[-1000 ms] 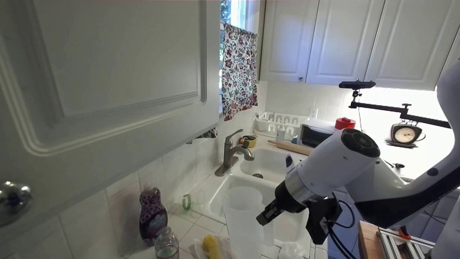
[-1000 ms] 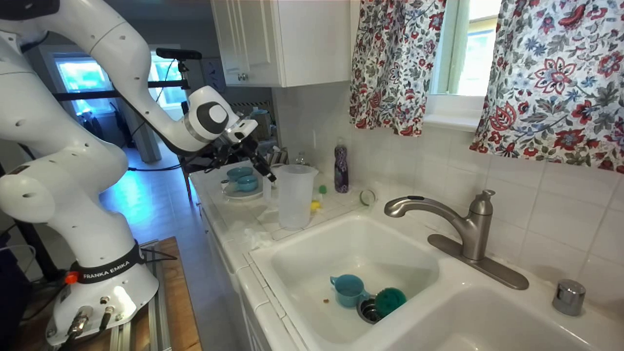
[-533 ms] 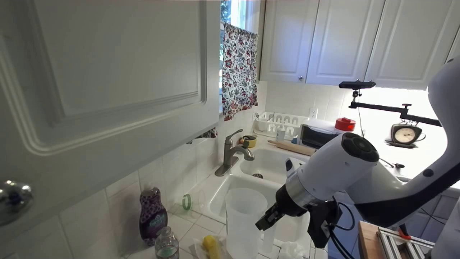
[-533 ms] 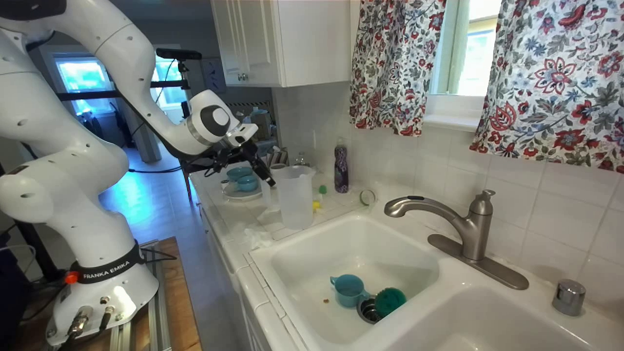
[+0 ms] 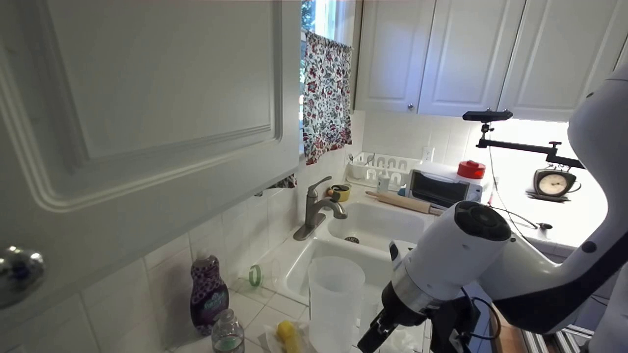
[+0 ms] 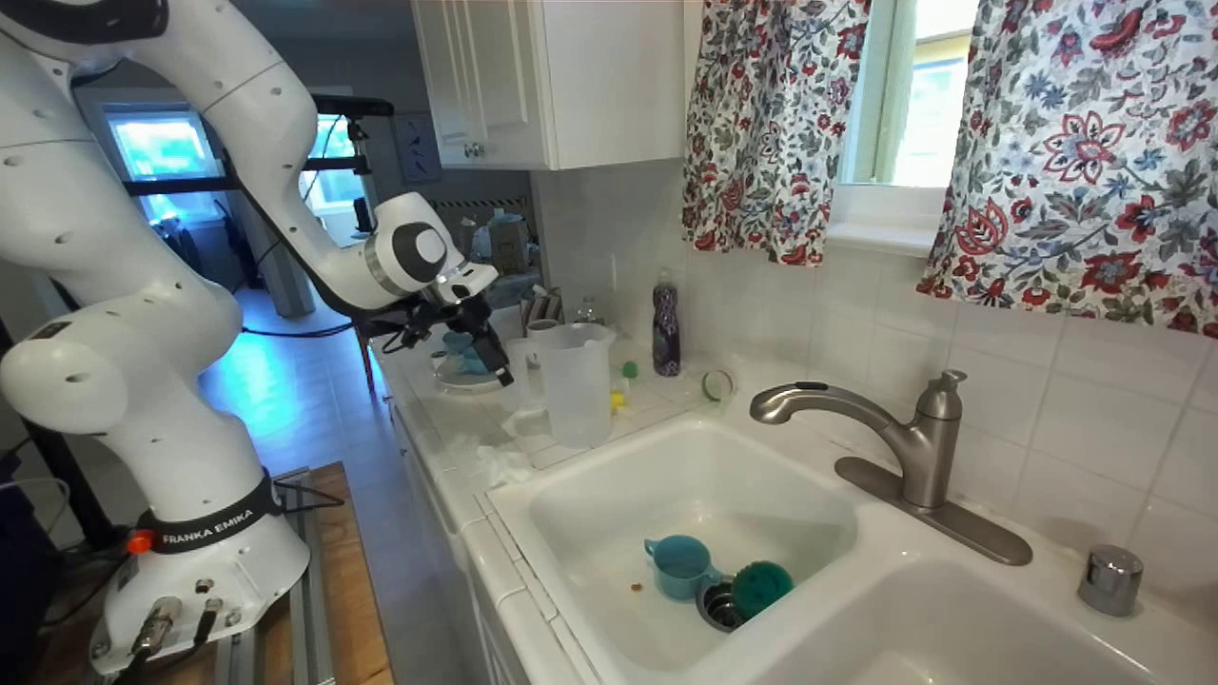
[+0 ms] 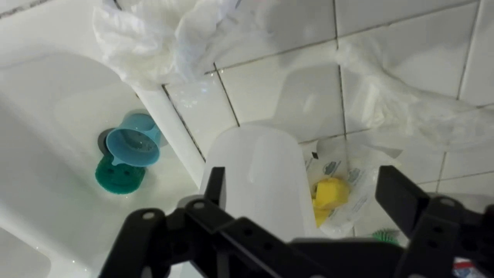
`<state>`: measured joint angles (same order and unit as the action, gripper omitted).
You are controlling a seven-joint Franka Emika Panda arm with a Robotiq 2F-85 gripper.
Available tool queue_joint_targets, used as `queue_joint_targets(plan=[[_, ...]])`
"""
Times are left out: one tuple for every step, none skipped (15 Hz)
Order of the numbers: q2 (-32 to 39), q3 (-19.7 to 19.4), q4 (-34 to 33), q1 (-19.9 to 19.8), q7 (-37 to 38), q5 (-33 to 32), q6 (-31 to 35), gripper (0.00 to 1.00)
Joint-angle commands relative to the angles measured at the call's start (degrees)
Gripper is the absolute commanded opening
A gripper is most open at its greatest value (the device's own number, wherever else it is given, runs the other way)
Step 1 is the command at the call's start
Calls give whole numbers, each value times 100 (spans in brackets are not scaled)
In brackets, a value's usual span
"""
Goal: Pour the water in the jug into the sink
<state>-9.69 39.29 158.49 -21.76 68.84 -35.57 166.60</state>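
White tile covers the counter (image 5: 280, 310) and wall (image 6: 1047, 381), and flowered curtains (image 6: 1075, 162) hang above the sink (image 6: 780, 476) and its faucet (image 6: 925, 461). Your jug (image 6: 578, 395) stands upright on the counter just beside the sink's rim, its handle (image 6: 520, 366) toward the arm (image 5: 456, 255). Compared with a second ago, its slight lean is gone; compared with half a second ago, it is in the same spot.

Your gripper (image 7: 301, 185) is what differs most: its tips sit lower in both exterior views than half a second ago and farther back toward the arm's base, near the handle. You cannot tell whether a tip touches it. In the wrist view the two fingers (image 7: 215, 189) stand wide apart, and they have hold of nothing; the jug shows large beyond them. With the arm lower, you get more of the oven (image 5: 436, 189) and the rolling pin (image 5: 405, 201) in an exterior view.

Inside the sink, a blue cup (image 6: 680, 568) and a green scrubber (image 6: 761, 590) rest by the drain (image 6: 716, 601), just as before. Farther along the counter you have a purple bottle (image 5: 209, 299) near the wall, a small clear bottle (image 5: 228, 336) just beside it, and a yellow thing (image 7: 331, 193) on a clear wrapper (image 7: 362, 193). A crumpled white sheet (image 7: 154, 42) lies at the sink's edge.
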Motion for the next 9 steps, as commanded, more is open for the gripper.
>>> queue_joint_targets(plan=[[-98,-432,-1,1049,-612,1508,-690,100],[-128,-881,-11,1648,-782,1929,-902,100],[-254,-1068,-39,1964,-949,2345,-1055,100],[-390,-1336,-45,2354,-1207,2780,-1240,100],[-636,-1587,-65,2699,-1426,3201,-1444,100],[-919,-1804,-86,2981,-1673,3613,-1709,100],[-1251,-1987,-121,3182,-1838,3911,-2033,100],[-1597,-2146,-84,3314,-1967,4118,-2335,100],[-1889,-2279,-159,3381,-2071,4228,-2702,100]])
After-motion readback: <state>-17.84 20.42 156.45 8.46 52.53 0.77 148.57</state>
